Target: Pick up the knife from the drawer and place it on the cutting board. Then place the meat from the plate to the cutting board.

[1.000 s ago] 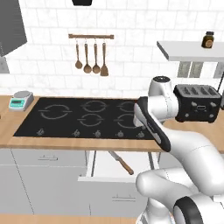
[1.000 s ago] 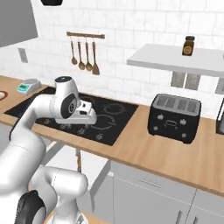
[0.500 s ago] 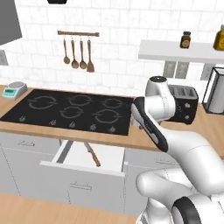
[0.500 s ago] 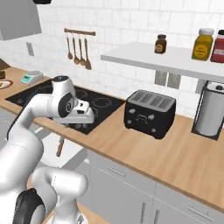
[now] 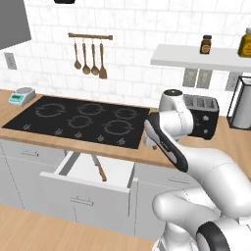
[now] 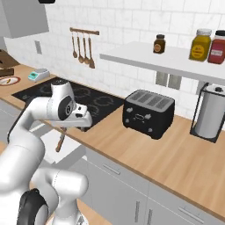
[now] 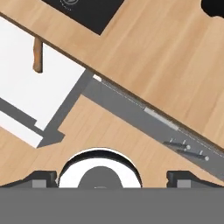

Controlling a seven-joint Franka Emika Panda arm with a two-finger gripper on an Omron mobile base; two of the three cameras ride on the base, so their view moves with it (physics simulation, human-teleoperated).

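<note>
1. The drawer [image 5: 93,176] stands pulled out below the wooden desk [image 5: 122,149], under the front edge of the black cooktop [image 5: 83,117]; its white inside is open to view from above.
2. The knife [image 5: 99,169] lies flat on the drawer's white floor, wooden handle toward the drawer front and blade pointing back under the desk. In the hand view its brown handle [image 7: 38,54] pokes out from under the desk edge.
3. The pincer [image 7: 112,177] hangs beside the drawer, over the floor and the closed cabinet front, well apart from the knife; its two fingertips sit wide apart at the bottom of the hand view, with nothing between them.
4. In the right base view the plate [image 6: 9,81] with its red rim rests on the desk at the far left, just in front of the cutting board [image 6: 6,71]; something pale lies on the plate, too small to make out.
5. A black toaster [image 6: 148,113] stands on the desk right of the cooktop.
</note>
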